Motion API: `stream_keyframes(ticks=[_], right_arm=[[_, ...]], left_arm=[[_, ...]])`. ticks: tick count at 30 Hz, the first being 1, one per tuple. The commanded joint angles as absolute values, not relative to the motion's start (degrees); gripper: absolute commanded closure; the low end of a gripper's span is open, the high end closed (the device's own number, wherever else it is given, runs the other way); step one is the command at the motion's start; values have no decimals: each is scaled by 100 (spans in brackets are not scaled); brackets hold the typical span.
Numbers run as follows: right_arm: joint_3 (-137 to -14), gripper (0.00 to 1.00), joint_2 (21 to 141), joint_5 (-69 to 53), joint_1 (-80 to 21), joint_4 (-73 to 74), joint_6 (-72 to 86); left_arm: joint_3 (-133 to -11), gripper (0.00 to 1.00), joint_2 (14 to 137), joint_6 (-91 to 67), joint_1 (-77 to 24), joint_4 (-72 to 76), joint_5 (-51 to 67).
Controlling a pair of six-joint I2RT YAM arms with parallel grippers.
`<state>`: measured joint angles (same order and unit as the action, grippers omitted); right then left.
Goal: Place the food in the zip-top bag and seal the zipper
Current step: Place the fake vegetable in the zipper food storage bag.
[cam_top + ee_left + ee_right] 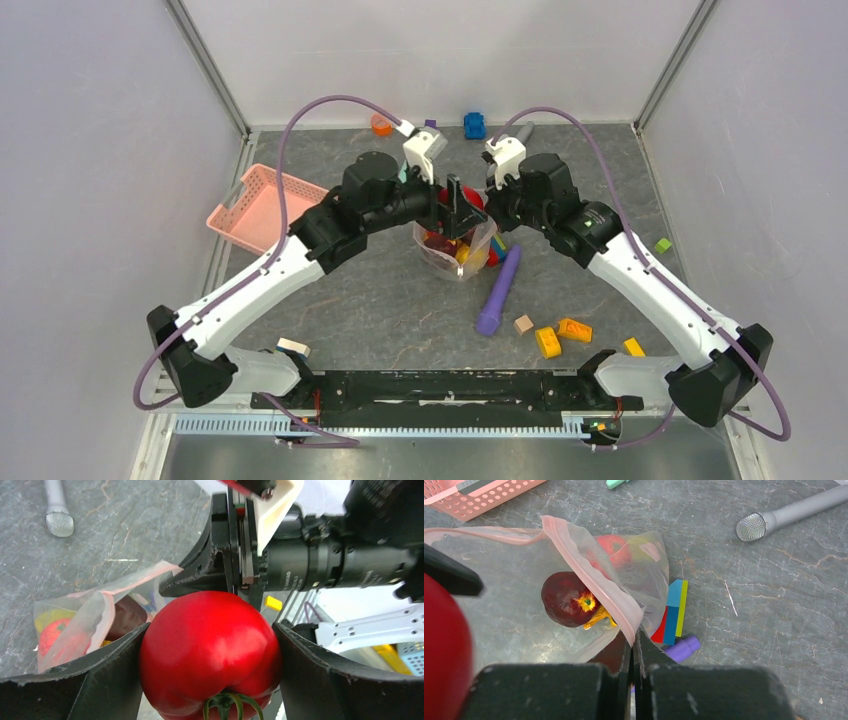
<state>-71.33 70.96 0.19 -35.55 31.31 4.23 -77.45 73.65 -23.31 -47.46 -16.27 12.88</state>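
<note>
My left gripper (210, 626) is shut on a glossy red tomato (210, 650) with a green stem and holds it just above the zip-top bag (95, 610). In the top view the tomato (474, 197) hangs over the bag (455, 255) at the table's middle. My right gripper (634, 635) is shut on the bag's pinkish zipper strip (594, 575) and holds the mouth up and open. A dark maroon fruit (566, 600) with yellow bits lies in the mouth. A red piece (611, 550) shows through the plastic. The slider tab is not visible.
A pink basket (262, 208) stands left of the bag. A purple stick (498, 290) and a multicoloured block (674, 612) lie beside the bag. A microphone (784, 515) lies behind it. Yellow and orange blocks (560, 335) sit at the front right, and a blue toy (474, 124) at the back.
</note>
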Motion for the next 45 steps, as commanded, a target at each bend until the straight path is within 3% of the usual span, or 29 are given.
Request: stream_keyframes(ticks=[1,13,18,32,45], right_arm=[[-7110,100,6870,13,-3535,2931,408],[-7041,100,6718,17,-3532,2884,436],[-7025,100,6672,-131,-3533,2849,448],[-6937,100,6613,-261,-3533,2823,488],[-6731,99,6515,-591,-3529,2534,405]], left_arm=[[-8076,40,7483,-1691,-5130,-1741,560],[-8296,21,7971,-1626,-5479,-2324,-1547],[-8328,1,8050,-1630,-5554,-2416,-1724],[-8298,0,7690,-1875,-5611,-2624,-1503],[-7015,0,6240,-2992,-5615,-2961,-2580]])
